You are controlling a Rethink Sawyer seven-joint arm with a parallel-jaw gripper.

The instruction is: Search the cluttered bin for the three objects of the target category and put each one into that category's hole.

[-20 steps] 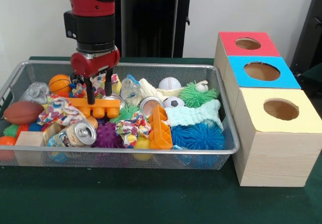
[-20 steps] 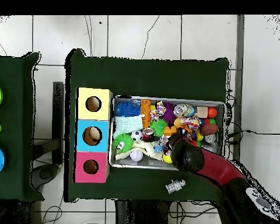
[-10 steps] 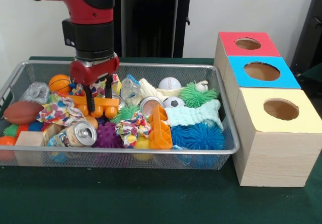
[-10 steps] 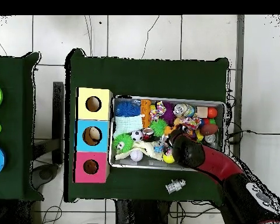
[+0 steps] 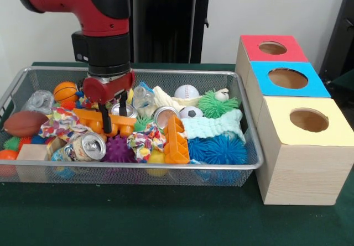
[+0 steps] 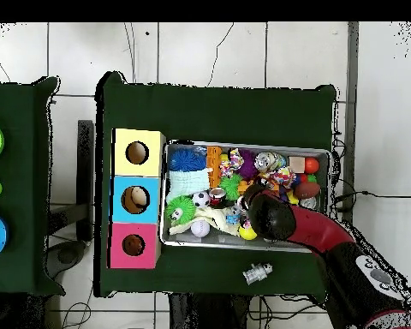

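My claw (image 5: 114,113) is down in the wire bin (image 5: 243,125), and its two fingers close on the orange plastic block with round bumps (image 5: 105,121), which lies tilted on the toys under it. A second orange block (image 5: 176,141) stands apart, near the bin's middle. Beside the bin are three boxes, each with one hole: red (image 5: 272,47), blue (image 5: 287,78), yellow (image 5: 308,120)
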